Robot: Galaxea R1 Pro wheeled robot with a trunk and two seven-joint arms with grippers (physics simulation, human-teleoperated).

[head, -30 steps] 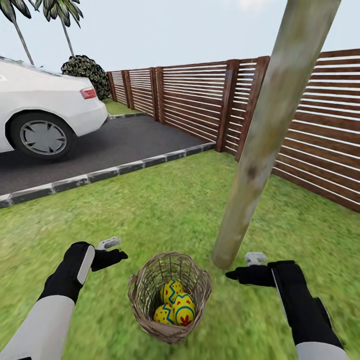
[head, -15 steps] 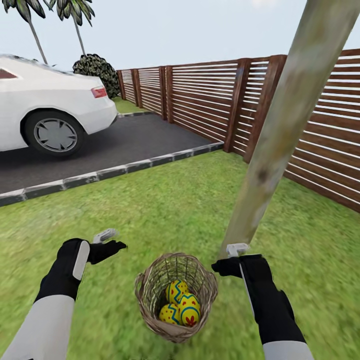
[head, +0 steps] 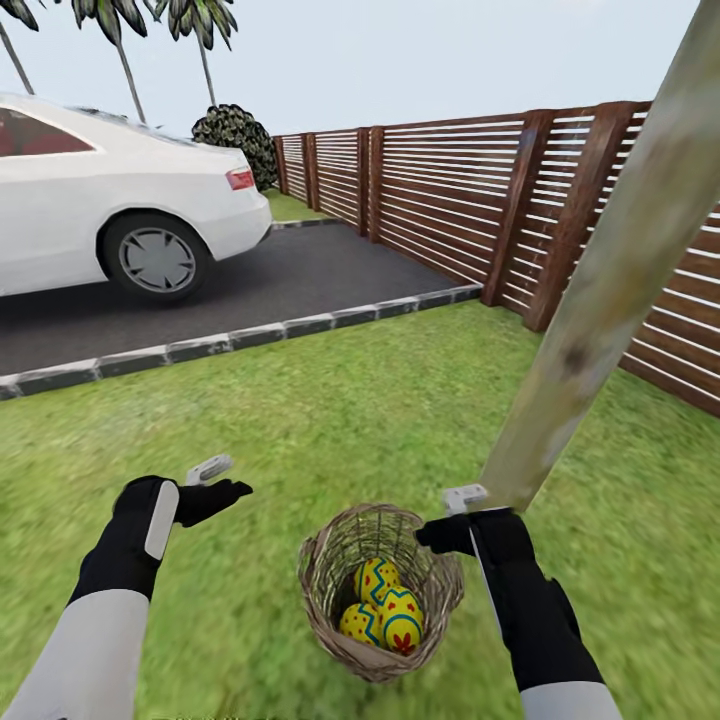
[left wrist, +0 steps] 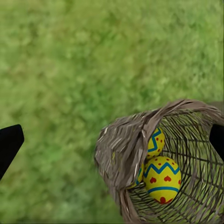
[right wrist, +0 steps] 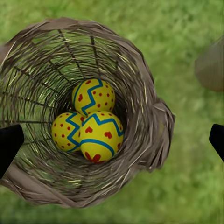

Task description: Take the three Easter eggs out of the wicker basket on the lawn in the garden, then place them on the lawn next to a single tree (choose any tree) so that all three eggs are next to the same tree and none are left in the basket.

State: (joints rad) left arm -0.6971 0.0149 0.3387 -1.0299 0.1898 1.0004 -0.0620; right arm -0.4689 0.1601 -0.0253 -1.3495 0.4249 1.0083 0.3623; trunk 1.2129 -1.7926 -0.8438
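- The wicker basket [head: 380, 590] sat on the lawn [head: 300, 420], close in front of the robot, right at the foot of the tree [head: 610, 290].
- All three Easter eggs [right wrist: 91, 119] lay bunched together, touching, in the bottom of the basket – none out on the grass.
- The right gripper [head: 447, 520] hung over the basket's rim on the tree side; in the right wrist view its two dark fingertips [right wrist: 9, 142] stood wide apart, the jaws released and nothing between them.
- The left gripper [head: 222, 482] hovered over bare grass, apart from the basket, fingers spread and empty.
- Behind, a white car [head: 110, 215] stood on the dark driveway [head: 270, 285], edged by grey stones, with a brown slatted fence [head: 450, 200] along the lawn.
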